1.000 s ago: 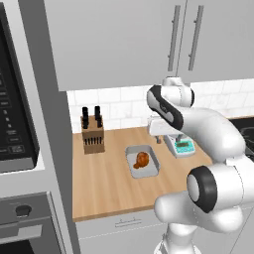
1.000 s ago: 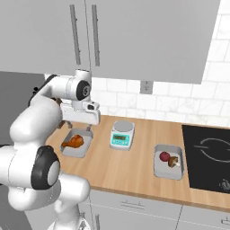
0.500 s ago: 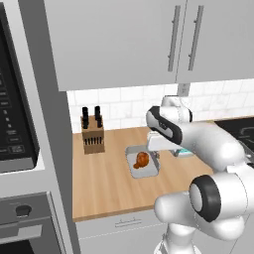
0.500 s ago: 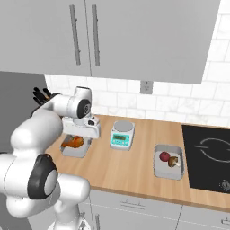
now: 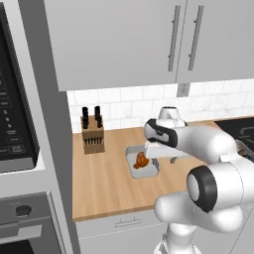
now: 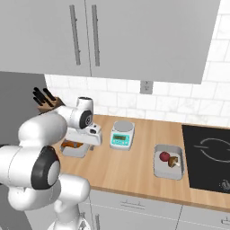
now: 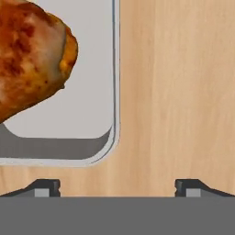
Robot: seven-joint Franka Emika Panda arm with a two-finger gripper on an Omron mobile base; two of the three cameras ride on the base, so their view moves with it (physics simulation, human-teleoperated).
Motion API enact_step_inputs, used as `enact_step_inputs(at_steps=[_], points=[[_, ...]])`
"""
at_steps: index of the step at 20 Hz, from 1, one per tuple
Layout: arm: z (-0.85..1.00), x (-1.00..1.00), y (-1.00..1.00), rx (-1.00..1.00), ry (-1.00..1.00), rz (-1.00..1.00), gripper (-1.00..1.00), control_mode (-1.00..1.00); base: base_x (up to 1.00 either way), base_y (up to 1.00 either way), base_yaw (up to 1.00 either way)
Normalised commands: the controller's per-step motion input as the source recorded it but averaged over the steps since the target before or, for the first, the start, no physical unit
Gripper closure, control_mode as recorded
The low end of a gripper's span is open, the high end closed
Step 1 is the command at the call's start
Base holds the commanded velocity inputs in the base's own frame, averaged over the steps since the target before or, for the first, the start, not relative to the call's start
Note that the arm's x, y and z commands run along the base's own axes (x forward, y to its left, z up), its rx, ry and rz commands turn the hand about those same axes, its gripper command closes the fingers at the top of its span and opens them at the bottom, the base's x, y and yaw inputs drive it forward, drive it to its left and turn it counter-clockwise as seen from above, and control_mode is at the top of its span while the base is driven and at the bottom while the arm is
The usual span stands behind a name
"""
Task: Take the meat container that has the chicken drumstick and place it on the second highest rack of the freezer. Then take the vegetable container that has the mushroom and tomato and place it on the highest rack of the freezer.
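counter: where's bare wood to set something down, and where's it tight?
Free: the counter in front of the knife block out to the front edge, and the strip between the scale and the tomato tray. Crowded: around the drumstick tray, where the open gripper hangs over its corner.
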Motion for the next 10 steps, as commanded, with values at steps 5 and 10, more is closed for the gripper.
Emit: enact_step_inputs(at_steps=[5,10], points=[[-0.32,0.45,0.05,0.00,0.00,-0.07,-1.00,-1.00,0.00,0.00,0.00],[-0.43,0.07,0.14,0.00,0.00,-0.05,-1.00,-1.00,0.00,0.00,0.00]])
